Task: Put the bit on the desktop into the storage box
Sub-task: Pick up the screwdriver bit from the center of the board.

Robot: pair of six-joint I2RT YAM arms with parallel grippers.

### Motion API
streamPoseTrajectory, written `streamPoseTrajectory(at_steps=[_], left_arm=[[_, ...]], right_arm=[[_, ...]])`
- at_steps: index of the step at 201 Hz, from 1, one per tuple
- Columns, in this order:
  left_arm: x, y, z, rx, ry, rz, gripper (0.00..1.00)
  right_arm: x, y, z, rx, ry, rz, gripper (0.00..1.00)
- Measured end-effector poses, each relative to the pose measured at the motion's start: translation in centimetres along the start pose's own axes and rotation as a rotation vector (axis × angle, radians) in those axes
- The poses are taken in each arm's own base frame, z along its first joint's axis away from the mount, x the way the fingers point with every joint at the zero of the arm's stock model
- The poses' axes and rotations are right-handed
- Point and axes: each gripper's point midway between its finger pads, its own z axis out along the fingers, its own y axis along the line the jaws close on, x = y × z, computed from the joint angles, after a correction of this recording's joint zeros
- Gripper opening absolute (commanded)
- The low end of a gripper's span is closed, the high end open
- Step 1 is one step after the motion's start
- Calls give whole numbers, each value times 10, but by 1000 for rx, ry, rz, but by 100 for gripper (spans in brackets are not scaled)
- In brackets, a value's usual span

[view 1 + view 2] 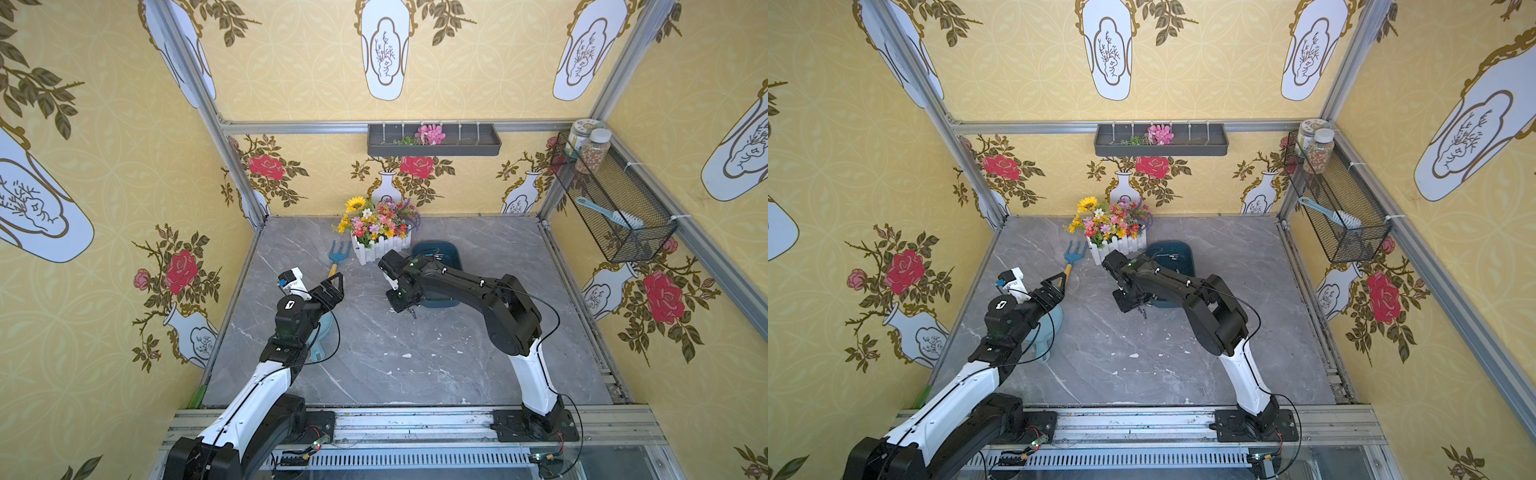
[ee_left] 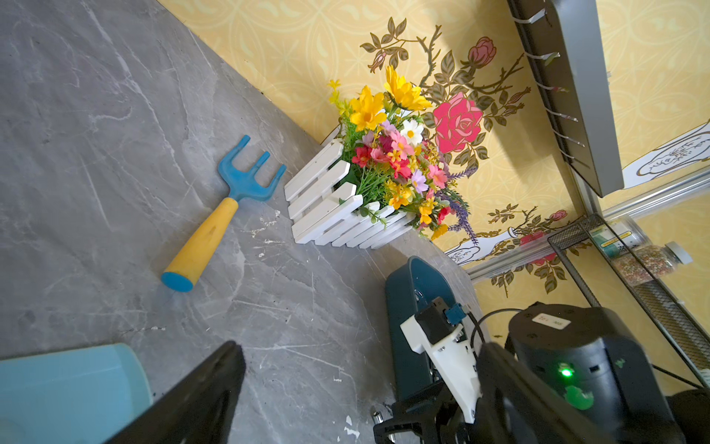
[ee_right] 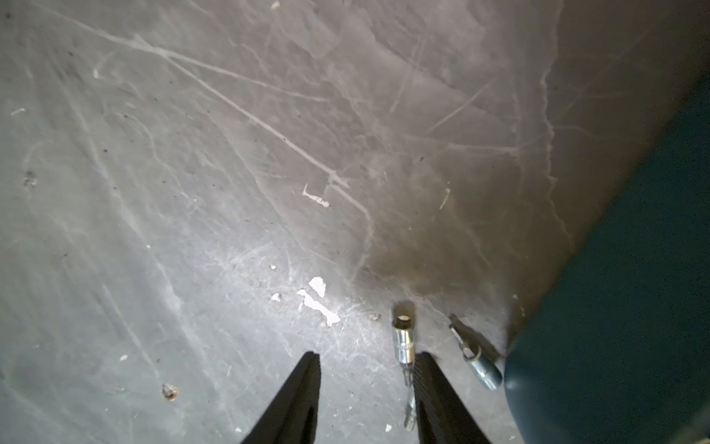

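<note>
Grey veined marble-look desktop (image 1: 415,365); dark teal smooth-walled storage box (image 1: 455,257), rounded corners, holding small unclear items (image 1: 1173,255); chrome cylindrical bit (image 3: 403,344) lying on slab near box, between parted right gripper (image 3: 369,355) jaws, touching one; left gripper (image 1: 341,286) wide open.

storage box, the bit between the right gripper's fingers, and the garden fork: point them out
storage box (image 3: 614,326), right wrist view, outer wall
bit (image 3: 403,342), right wrist view, chrome socket end
garden fork (image 2: 207,238), left wrist view, yellow handle

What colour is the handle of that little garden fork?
Yellow handle, blue tip; clearest in the left wrist view.
</note>
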Motion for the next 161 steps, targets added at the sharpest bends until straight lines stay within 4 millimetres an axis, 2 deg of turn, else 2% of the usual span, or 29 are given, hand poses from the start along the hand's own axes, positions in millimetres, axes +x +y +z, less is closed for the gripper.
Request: streamPoseTrajectory(at_steps=[161], left_arm=[[3, 4, 1, -16, 11, -13, 100]], right_arm=[[14, -6, 23, 36, 76, 7, 33]])
